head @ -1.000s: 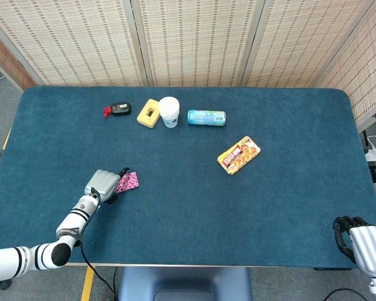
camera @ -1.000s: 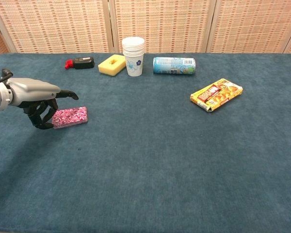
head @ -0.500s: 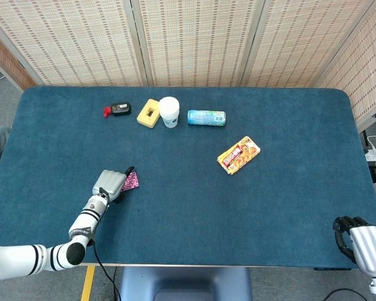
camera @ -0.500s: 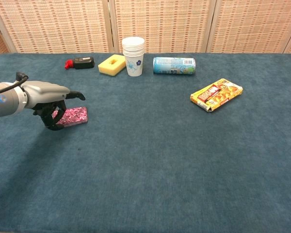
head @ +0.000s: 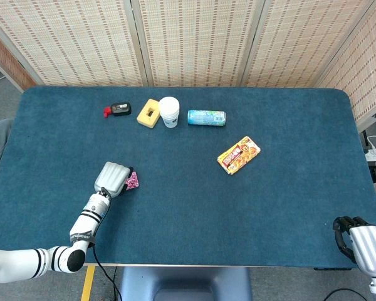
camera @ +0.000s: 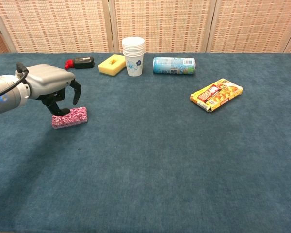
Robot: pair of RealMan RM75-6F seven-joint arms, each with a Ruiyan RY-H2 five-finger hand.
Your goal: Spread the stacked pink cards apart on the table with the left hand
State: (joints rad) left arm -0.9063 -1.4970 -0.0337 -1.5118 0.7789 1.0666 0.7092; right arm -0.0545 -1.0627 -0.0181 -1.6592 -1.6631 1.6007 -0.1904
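Note:
The stack of pink patterned cards (camera: 70, 117) lies flat on the blue table at the left; in the head view only its right edge (head: 133, 182) shows past the hand. My left hand (camera: 51, 84) (head: 112, 178) hovers over the stack, palm down, with its fingers curled downward above the cards' far side. One fingertip reaches down near the stack's top; contact is unclear. It holds nothing. My right hand (head: 358, 239) hovers at the table's near right corner, fingers curled in, away from the cards.
At the back stand a red-and-black small object (camera: 79, 62), a yellow sponge (camera: 112, 64), a stack of paper cups (camera: 134, 56) and a lying teal can (camera: 174, 65). A yellow snack packet (camera: 216, 94) lies to the right. The table's blue cloth (camera: 150, 160) stretches in front.
My left hand has risen and moved from beside the cards' left end to over them, fingers now arched downward. The cards lie where they were. The right hand is still.

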